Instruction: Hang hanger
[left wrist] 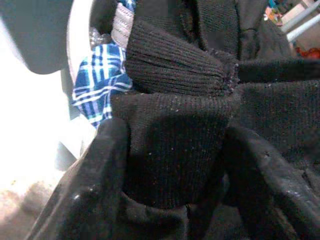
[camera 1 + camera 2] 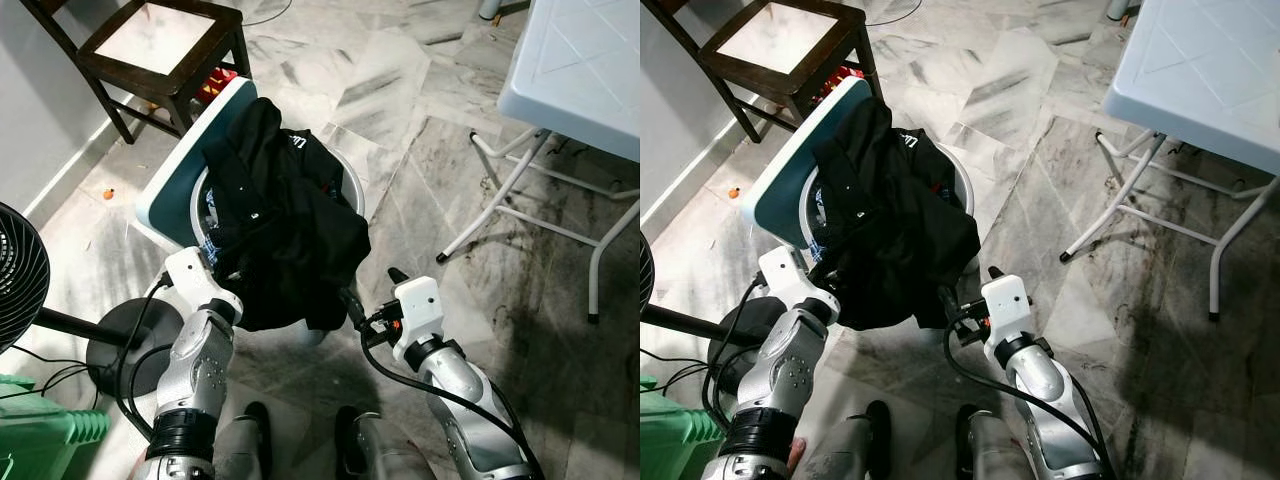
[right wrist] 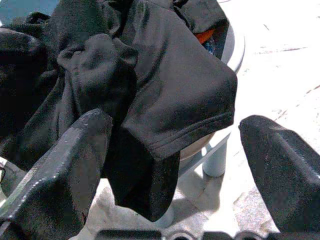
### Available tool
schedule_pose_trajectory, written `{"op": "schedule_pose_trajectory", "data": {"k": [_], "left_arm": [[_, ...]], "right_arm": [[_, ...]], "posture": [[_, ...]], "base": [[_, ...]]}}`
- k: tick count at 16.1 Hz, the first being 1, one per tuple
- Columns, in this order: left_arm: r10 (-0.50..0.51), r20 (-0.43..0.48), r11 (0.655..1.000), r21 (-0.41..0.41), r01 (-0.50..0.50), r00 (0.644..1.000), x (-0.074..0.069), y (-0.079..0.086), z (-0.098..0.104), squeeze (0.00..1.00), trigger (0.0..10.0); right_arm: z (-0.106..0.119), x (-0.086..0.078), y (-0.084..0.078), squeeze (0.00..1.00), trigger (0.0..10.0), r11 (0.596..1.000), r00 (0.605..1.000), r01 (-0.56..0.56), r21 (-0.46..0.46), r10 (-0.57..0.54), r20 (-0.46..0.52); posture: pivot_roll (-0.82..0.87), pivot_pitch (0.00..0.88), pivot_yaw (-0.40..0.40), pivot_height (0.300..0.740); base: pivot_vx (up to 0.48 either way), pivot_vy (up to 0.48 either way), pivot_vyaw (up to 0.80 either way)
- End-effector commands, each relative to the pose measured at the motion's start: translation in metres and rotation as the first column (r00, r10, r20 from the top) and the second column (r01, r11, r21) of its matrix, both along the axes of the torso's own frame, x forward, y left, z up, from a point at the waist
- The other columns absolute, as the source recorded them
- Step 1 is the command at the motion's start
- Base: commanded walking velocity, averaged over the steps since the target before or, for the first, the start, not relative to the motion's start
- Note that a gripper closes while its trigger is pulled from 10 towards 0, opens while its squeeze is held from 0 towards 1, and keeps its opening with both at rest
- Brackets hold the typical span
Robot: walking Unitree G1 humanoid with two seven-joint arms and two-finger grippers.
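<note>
A black garment [image 2: 285, 225] is draped over a round white laundry basket [image 2: 352, 185] whose teal lid [image 2: 175, 185] stands up behind it. My left gripper [image 1: 175, 145] is at the garment's lower left edge, open around a ribbed fold of the black fabric. A blue plaid cloth [image 1: 102, 82] lies inside the basket behind it. My right gripper [image 3: 175, 130] is open just off the garment's lower right hem, and the hem hangs in front of its fingers without touching them.
A dark wooden chair [image 2: 165, 50] stands behind the basket by the wall. A white folding table [image 2: 580, 70] is at the right, its legs [image 2: 500, 200] reaching toward me. A black fan [image 2: 15, 275] with a round base [image 2: 130, 340] and a green object [image 2: 40, 430] sit at the left.
</note>
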State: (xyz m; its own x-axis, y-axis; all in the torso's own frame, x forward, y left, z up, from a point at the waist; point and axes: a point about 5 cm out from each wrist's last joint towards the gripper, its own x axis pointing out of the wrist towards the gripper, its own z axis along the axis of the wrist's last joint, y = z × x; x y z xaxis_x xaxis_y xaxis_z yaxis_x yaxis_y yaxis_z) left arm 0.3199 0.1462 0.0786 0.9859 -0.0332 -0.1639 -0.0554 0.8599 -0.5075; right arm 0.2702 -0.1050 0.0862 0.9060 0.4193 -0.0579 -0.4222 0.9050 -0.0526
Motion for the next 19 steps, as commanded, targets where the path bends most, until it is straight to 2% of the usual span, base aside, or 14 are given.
{"op": "schedule_pose_trajectory", "data": {"k": [1,5,13,15,19], "left_arm": [[0.02,-0.028,1.0,0.004,-0.019,0.999,-0.003,0.004,-0.008,0.0,0.0],[0.05,-0.027,0.999,0.021,-0.049,0.998,0.002,0.009,-0.009,0.0,0.0],[0.117,0.02,0.988,0.094,-0.119,0.993,0.006,0.013,0.006,0.0,0.0],[0.081,0.098,0.962,0.254,-0.104,0.992,0.007,0.01,0.021,0.0,0.0],[-0.007,0.162,0.915,0.399,-0.059,0.987,0.004,0.001,0.029,0.0,0.0]], "right_arm": [[-0.005,-0.004,0.0,0.0,10.0,1.0,1.0,-0.002,-0.007,0.002,-0.017],[-0.005,-0.003,-0.001,0.0,10.0,1.0,1.0,0.002,-0.007,-0.002,-0.017],[-0.006,-0.004,0.0,0.0,10.0,1.0,1.0,0.006,-0.003,-0.006,-0.019],[-0.006,-0.005,0.0,0.0,10.0,1.0,1.0,0.005,-0.003,-0.005,-0.02],[-0.007,-0.006,0.001,0.0,10.0,1.0,1.0,0.003,-0.003,-0.003,-0.023]], "posture": [[-0.07,0.282,-0.013,0.74],[-0.07,0.28,-0.01,0.74],[-0.06,0.285,-0.008,0.74],[-0.06,0.29,-0.009,0.74],[-0.06,0.291,-0.012,0.74]], "base": [[0.0,0.0,0.0],[0.0,0.0,0.0],[0.0,0.0,0.0],[0.0,0.0,0.0],[0.0,0.0,0.0]]}}
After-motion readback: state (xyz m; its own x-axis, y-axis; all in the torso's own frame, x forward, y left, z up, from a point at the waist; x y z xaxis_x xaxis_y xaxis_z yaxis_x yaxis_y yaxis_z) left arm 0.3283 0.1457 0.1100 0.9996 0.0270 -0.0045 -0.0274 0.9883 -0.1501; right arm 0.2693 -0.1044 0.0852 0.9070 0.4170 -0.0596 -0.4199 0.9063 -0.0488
